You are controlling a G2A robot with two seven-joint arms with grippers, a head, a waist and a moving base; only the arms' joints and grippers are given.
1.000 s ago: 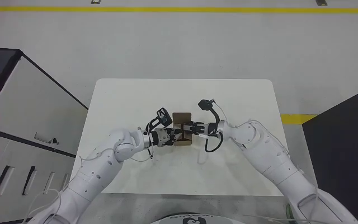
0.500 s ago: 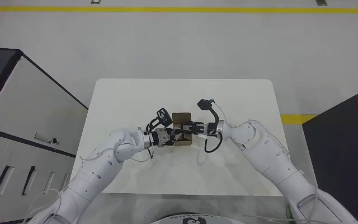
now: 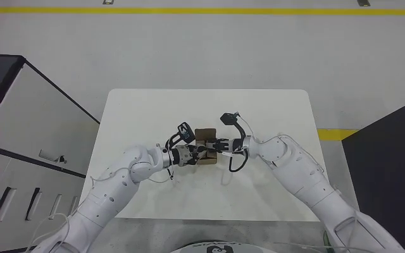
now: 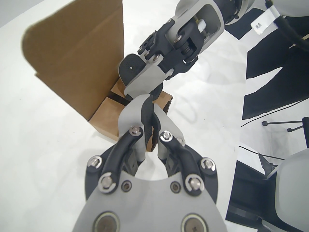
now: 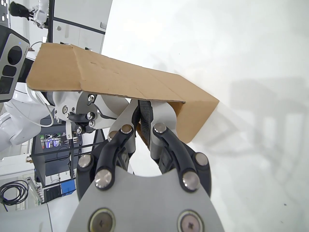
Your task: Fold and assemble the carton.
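The left gripper [image 4: 149, 112] is shut and pressing on a folded-in side flap of the carton [image 4: 72, 49]. Its own wrist view shows a strip of brown card beneath the two grey fingers [image 4: 131, 117]. The right gripper [image 5: 144, 118] is closed just as tight over a folded-in side flap, and its wrist view shows no card between the pads.

Seen from the left wrist, the right gripper faces the left one. Their tips sit just beside each other over the folded-in side flaps, close enough that they seem to touch. From there a tall flap [image 4: 91, 20] stands upright from the carton's body, with a dark gap where it meets the low wall. The brown folded-in side flaps of the carton lie between the flap and the grippers.

From the right wrist, the same flap appears as a long panel reaching over both grippers, with a fold line across it. One short end wall rests on the table [image 3: 272, 120], and the left gripper's knuckles are tucked behind the panel.

The top view gives the layout. The carton sits near the middle of the white table, with an arm coming in from each side to meet over it. The flap is on the far side of the grippers from the robot. A yellow line [image 3: 202, 10] runs across the floor well beyond the table.
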